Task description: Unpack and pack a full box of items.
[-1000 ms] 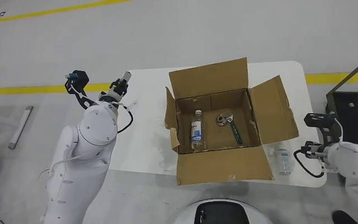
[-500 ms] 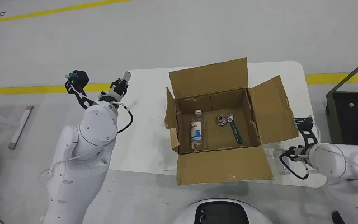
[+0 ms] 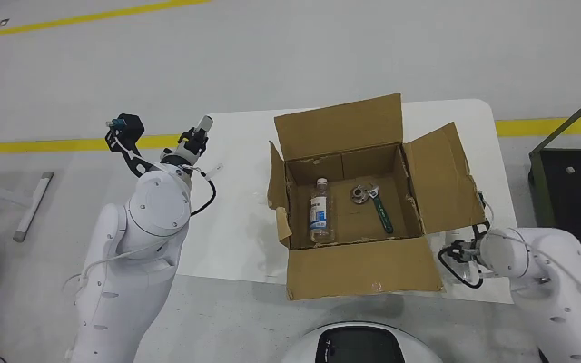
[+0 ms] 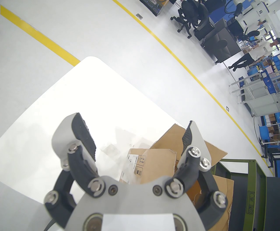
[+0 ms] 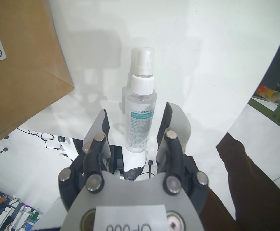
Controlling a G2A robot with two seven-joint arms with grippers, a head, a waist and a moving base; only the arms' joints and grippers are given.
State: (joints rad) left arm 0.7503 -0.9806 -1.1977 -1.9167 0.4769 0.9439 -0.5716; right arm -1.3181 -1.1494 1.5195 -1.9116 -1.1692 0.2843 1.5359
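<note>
Approach just finished: right hand [image 5: 136, 113] swung in beside box [image 5: 28, 65], fingers [image 5: 165, 122] parted either side of spray bottle [image 5: 140, 102] lying on tabletop [image 5: 196, 54], not yet gripping. Left hand [image 4: 135, 133] wide open, empty, over far tabletop corner. Probably packing phase; closing next.

Pale grey floor [image 3: 272, 54], yellow floor lines [image 3: 54, 143], white table [image 3: 241, 209], green cart [image 4: 250, 186], office chairs [image 4: 192, 13], shelving racks [image 4: 260, 87].

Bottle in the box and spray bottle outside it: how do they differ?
The boxed bottle lies beside the wrench in the box; the spray bottle is on the table outside. The spray bottle sits inside the open right claw, ungripped; the boxed bottle is untouched. Both are clear with labels.
</note>
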